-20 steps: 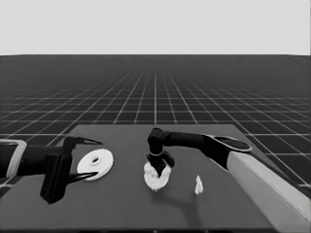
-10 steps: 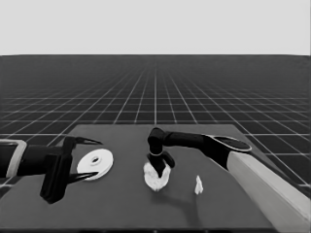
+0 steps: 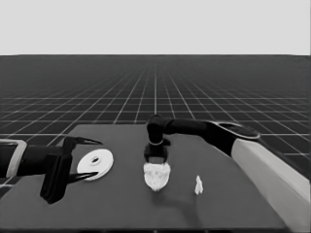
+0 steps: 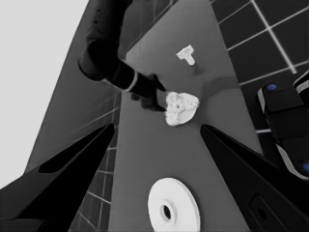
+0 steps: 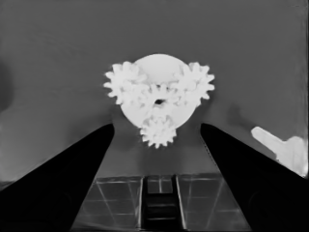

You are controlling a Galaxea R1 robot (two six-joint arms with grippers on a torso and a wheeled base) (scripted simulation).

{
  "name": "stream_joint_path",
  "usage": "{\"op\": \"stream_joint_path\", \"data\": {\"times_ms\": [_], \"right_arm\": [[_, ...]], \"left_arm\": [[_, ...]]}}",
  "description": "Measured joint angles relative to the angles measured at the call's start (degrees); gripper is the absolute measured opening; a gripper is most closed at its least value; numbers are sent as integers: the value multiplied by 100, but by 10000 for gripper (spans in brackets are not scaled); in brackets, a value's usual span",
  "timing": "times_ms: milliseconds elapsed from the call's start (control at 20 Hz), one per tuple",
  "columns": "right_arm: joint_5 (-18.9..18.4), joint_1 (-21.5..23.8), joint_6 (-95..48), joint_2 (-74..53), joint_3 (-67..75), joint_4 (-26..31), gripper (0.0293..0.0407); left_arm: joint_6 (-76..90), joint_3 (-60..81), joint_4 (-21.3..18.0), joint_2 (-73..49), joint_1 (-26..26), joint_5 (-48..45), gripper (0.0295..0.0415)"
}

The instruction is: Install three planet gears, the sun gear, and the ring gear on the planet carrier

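Dark counter point(image 3: 121, 213) under a pale blank band, grid floor beyond; contents as follows.

Item one: the smaller round part point(image 5: 159, 92), lying mid-counter. You can see four small gears point(image 5: 157, 131) seated on it, three around the rim and one over the centre hole, teeth meshed. By that layout, the gear steps look finished.

Item two: your right claw point(image 5: 157, 145), hanging directly above that cluster. Its fingers stand wide apart and hold nothing; the gears lie clear between them.

Item three: the larger round part point(image 3: 95, 164), flat at the counter's left end, well apart from the cluster. It has yet to go on top, so it is probably your next pickup.

Item four: your left claw point(image 3: 77, 160), parked at the left end with fingers spread on either side of the larger part, not gripping it.

Item five: a thin white piece point(image 3: 198, 185), lying near the gear cluster on its right, apart from it.
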Motion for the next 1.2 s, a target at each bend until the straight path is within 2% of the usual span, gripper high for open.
{"op": "stream_joint_path", "data": {"times_ms": [200, 250, 300, 350, 400, 500, 700, 750, 800, 850, 900, 950, 1050, 1200], "right_arm": [[5, 26, -224, -4, 5, 31, 385], [852, -687, -2613, -1588, 2620, -1220, 405], [1348, -1365, -4125, -4005, 4632, -1971, 395], [1636, -1730, -5014, -5509, 5812, -2414, 389], [1809, -1927, -5537, -6353, 6521, -2673, 386], [1974, -2096, -6026, -7107, 7185, -2917, 385], [2052, -2165, -6253, -7439, 7490, -3032, 385], [2056, -2168, -6266, -7457, 7506, -3039, 385], [2059, -2170, -6274, -7467, 7516, -3042, 385], [2061, -2171, -6278, -7473, 7522, -3045, 385], [2062, -2172, -6281, -7476, 7525, -3046, 385], [2062, -2172, -6282, -7478, 7527, -3047, 385], [2063, -2172, -6284, -7480, 7528, -3048, 385], [2063, -2172, -6284, -7481, 7529, -3048, 385]], "left_arm": [[0, 0, 0, 0, 0, 0, 385], [0, 0, 0, 0, 0, 0, 385], [0, 0, 0, 0, 0, 0, 385], [0, 0, 0, 0, 0, 0, 385], [0, 0, 0, 0, 0, 0, 385], [0, 0, 0, 0, 0, 0, 385], [0, 0, 0, 0, 0, 0, 385], [-2774, -1131, 1783, 380, 1118, 1864, 404], [-4805, -2660, 1086, 1353, 1307, 3423, 411], [-5512, -4146, 85, 2142, 1348, 3973, 400], [-5709, -5329, -569, 2669, 1391, 4207, 392], [-5721, -6195, -957, 3032, 1426, 4356, 388], [-5617, -7215, -1311, 3459, 1466, 4528, 385], [-5505, -7774, -1453, 3696, 1486, 4617, 385]]}}
